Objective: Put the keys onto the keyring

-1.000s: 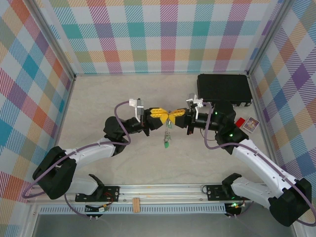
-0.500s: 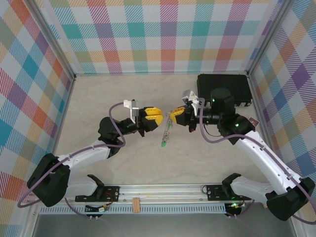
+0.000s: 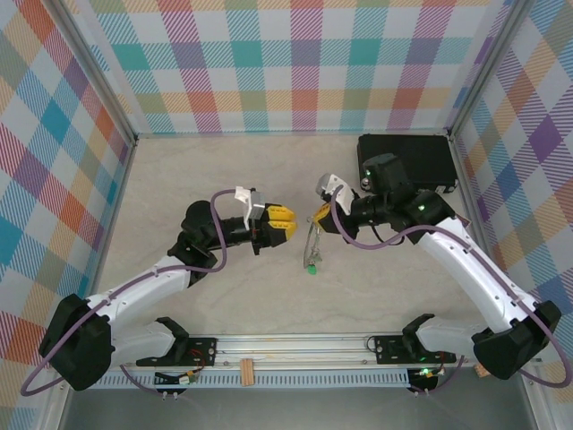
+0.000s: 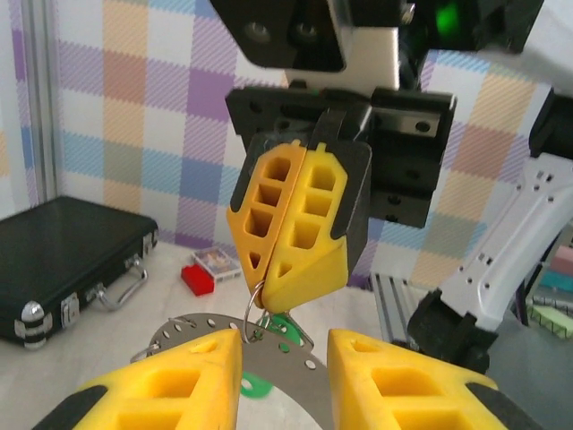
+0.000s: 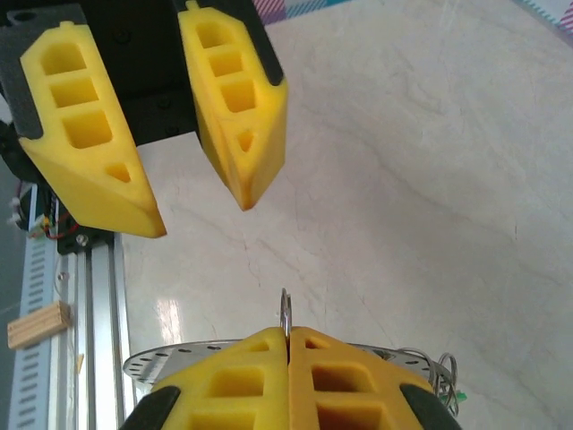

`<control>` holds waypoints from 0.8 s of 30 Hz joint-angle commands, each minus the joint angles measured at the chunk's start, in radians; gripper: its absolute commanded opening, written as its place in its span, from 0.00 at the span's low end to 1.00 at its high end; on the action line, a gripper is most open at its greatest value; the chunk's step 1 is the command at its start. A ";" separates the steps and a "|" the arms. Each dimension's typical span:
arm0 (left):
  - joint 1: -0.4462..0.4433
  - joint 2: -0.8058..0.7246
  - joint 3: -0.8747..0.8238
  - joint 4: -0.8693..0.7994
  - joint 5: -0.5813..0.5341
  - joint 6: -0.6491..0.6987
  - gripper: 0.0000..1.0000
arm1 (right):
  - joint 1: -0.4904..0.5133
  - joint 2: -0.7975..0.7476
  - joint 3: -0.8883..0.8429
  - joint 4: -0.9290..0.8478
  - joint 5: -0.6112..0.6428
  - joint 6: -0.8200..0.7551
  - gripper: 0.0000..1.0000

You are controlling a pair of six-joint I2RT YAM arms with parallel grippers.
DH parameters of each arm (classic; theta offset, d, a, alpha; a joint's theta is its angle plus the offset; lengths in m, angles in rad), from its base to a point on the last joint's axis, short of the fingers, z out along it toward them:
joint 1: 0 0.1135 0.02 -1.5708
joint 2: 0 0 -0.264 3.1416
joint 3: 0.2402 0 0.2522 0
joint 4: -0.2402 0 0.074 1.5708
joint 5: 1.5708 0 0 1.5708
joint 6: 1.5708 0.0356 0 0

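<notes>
Top external view: above the pale surface (image 3: 224, 296), the two arms meet near its middle. The left gripper (image 3: 287, 223) is released, its yellow jaws apart with nothing between them, and it points at the right gripper (image 3: 315, 217) just beside it. The right gripper is clenched on the upper edge of the keyring (image 3: 311, 244), which hangs downward from its fingertips. The keys (image 3: 311, 267), marked by a green tag, dangle at the ring's lower end; whether they touch the surface cannot be told. Left wrist view: the flat grey keyring (image 4: 269, 349), pierced with small holes, sits just below the closed right gripper (image 4: 261, 300), with green tags partly hidden behind it. At the far left stands a closed black case (image 3: 407, 159).
</notes>
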 commanded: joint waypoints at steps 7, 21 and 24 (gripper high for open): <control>0.008 0.035 0.079 -0.220 0.027 0.184 0.25 | 0.075 0.062 0.069 -0.100 0.086 -0.114 0.00; 0.005 0.076 0.100 -0.296 0.073 0.224 0.27 | 0.104 0.082 0.088 -0.110 0.082 -0.120 0.00; 0.001 0.085 0.103 -0.288 0.079 0.218 0.27 | 0.109 0.080 0.084 -0.109 0.076 -0.116 0.00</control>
